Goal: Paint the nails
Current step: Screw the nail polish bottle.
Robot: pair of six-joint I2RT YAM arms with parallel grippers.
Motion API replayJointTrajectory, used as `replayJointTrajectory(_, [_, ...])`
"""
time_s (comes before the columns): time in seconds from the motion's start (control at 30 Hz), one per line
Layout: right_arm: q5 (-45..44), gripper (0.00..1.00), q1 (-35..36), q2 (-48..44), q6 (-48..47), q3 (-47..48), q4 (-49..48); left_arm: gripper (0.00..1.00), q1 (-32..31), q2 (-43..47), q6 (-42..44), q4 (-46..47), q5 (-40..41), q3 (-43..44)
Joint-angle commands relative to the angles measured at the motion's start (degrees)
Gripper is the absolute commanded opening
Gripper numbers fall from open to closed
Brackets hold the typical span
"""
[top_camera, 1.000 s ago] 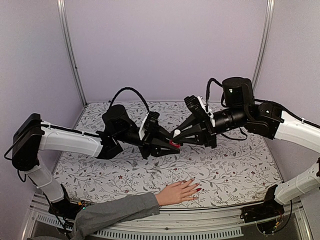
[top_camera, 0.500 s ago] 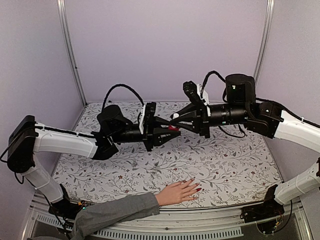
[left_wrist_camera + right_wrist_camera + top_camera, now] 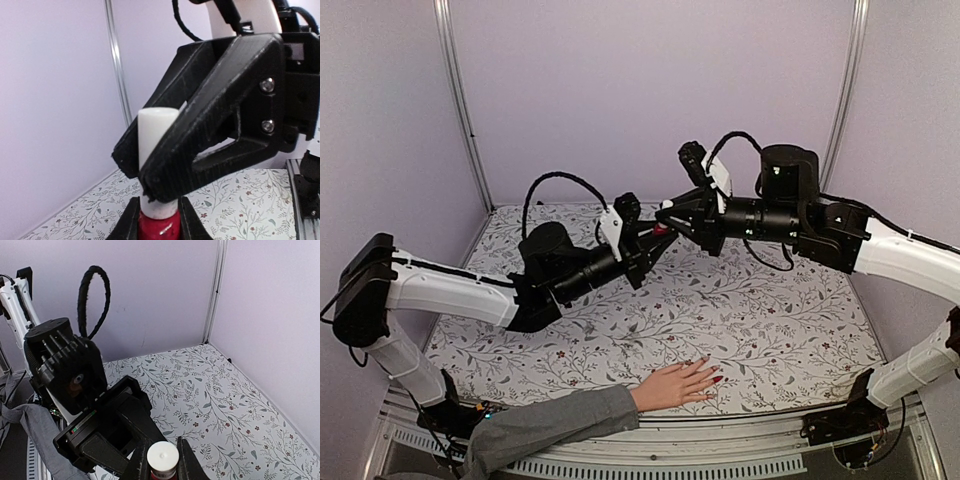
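- Both arms meet in mid-air, well above the flower-patterned bench (image 3: 770, 330), toward its far side.
- The left hand (image 3: 159, 222) is clamped on a small glossy red bottle (image 3: 159, 227), one black finger pressed against each side of it.
- The bottle stands upright in the left wrist view, with a white cylindrical cap (image 3: 152, 130) sitting on top.
- The right hand (image 3: 142, 175) comes in from the other side, its fingers closed tight around that cap.
- In the right wrist view the cap's round top (image 3: 162, 457) sits squarely between that hand's own fingers.
- Down at the near edge a pale flesh-coloured model palm in a grey sleeve (image 3: 670, 385) lies flat on the bench, fingers spread.
- The tiny oval nails (image 3: 717, 379) point right, and some show dark red.
- They lie well apart from both arms, with nothing touching them.
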State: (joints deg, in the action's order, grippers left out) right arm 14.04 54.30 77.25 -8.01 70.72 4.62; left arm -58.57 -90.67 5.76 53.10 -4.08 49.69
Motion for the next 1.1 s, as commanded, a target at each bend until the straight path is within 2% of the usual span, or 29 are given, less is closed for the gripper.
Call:
replayJointTrajectory(0.0, [-1.4, 0.00, 2.2, 2.7, 3.9, -0.1, 1.1, 0.00, -2.8, -2.2, 3.5, 8.0, 17.0, 1.5])
replayJointTrajectory(0.27, [-5.2, 0.00, 2.5, 4.5, 10.1, -0.1, -2.8, 0.00, -7.7, -8.6, 11.4, 13.5, 31.1, 5.2])
replayJointTrajectory(0.37, [-5.9, 0.00, 2.6, 4.9, 11.3, -0.1, -3.3, 0.00, -8.4, -9.7, 13.9, 13.9, 33.7, 6.3])
replayJointTrajectory(0.53, [-6.4, 0.00, 2.6, 4.4, 11.2, -0.3, -2.7, 0.00, -8.0, -8.6, 13.2, 14.2, 34.2, 4.9])
replayJointTrajectory(0.6, [-6.6, 0.02, 2.6, 3.8, 10.2, -0.4, -2.2, 0.00, -7.5, -7.4, 11.4, 13.5, 31.5, 3.5])
replayJointTrajectory(0.63, [-6.6, 0.07, 2.6, 3.5, 9.9, -0.6, -2.1, 0.00, -7.1, -6.7, 10.3, 13.1, 29.7, 3.0])
replayJointTrajectory(0.7, [-6.4, 0.25, 2.5, 2.2, 9.2, -1.7, -2.5, 0.00, -6.3, -5.6, 7.5, 12.6, 26.3, 1.8])
replayJointTrajectory(0.8, [-6.2, 0.39, 2.4, 0.6, 8.6, -2.9, -3.5, 0.00, -5.1, -4.0, 5.0, 11.7, 21.3, 0.4])
replayJointTrajectory(0.93, [-4.5, 0.51, 2.2, -1.9, 5.6, -3.9, -3.2, 0.00, -2.9, -1.6, 1.8, 10.3, 11.9, -1.8])
replayJointTrajectory(1.07, [0.1, 0.60, 1.7, -4.6, 3.2, -5.6, -2.8, 0.00, 0.3, 1.0, -2.4, 8.3, -3.8, -3.4])
